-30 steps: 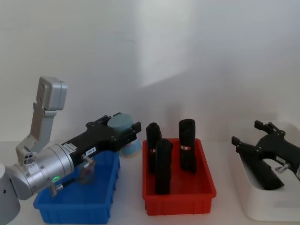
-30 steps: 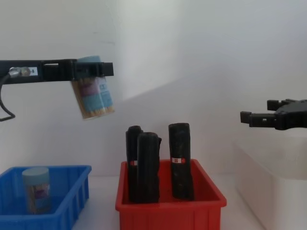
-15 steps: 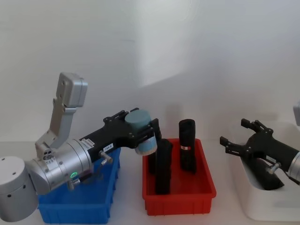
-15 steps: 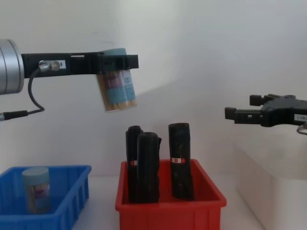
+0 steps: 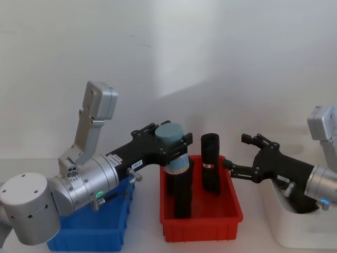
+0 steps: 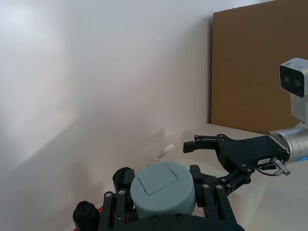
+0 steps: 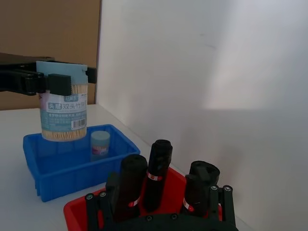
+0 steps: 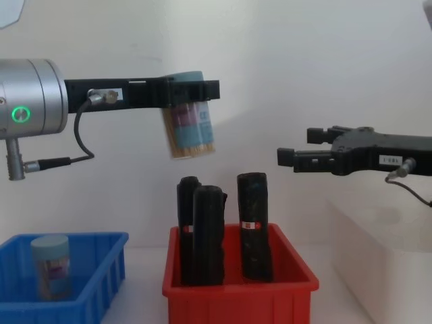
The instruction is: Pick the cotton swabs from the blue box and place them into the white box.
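Left gripper (image 5: 169, 144) is raised well above the table and reaches toward the right, its fingers pressed onto the grey-blue lid end of one cotton swab tub (image 8: 191, 129). We see the tub hang below the fingers, slightly tilted in the chest view, with its purplish label facing forward and pale sticks visible at its lower end. It is in the air over the left part of the red bin (image 5: 202, 225), clear above the black cylinders (image 5: 210, 162) that stand upright in that bin. A second cotton swab tub (image 8: 50, 266) stands upright inside the blue box (image 8: 101, 268) at the left end of the table. Right gripper (image 5: 237, 153) is also held in the air, a little lower than the left one, above the right side of the red bin. Its fingers are spread with nothing between them and point toward the held tub, and we record a clear gap between the two. The white box (image 5: 295, 233) sits at the right end of the table, just beside the red bin. We cannot tell what lies inside it.
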Controlling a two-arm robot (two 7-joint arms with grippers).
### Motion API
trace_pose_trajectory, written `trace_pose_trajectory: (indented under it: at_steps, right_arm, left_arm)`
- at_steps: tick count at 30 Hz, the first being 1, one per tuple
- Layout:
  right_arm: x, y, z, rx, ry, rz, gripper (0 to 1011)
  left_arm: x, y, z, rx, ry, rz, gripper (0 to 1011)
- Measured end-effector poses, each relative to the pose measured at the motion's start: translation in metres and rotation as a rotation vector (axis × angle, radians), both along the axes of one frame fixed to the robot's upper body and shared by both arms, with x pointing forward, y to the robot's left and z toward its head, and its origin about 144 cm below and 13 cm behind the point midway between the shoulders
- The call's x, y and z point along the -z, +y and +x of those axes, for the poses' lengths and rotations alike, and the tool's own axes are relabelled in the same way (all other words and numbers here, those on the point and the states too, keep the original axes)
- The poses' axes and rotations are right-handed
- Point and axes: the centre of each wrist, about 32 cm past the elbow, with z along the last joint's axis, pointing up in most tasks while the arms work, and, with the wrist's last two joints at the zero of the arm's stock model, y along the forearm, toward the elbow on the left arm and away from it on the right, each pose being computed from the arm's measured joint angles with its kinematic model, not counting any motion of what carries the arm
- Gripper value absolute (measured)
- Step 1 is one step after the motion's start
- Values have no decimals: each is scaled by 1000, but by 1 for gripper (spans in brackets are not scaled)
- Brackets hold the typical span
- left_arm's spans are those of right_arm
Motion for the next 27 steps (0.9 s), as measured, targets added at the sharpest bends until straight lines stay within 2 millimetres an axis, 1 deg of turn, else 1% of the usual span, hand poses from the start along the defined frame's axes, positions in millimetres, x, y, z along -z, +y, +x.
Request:
trace_pose_trajectory:
  at_steps: [6, 12, 27]
  right_arm:
    - [-5, 9, 4, -83, -2, -18, 1002]
    - [-8, 15, 2, -134, 0, -35, 1002]
    - [-15, 18, -6, -181, 12, -63, 1002]
  left_arm:
    - [0, -4, 2, 3, -4, 4, 706]
    - [0, -7, 3, 6, -12, 8, 706]
    - [-2, -14, 4, 3, -31, 15, 706]
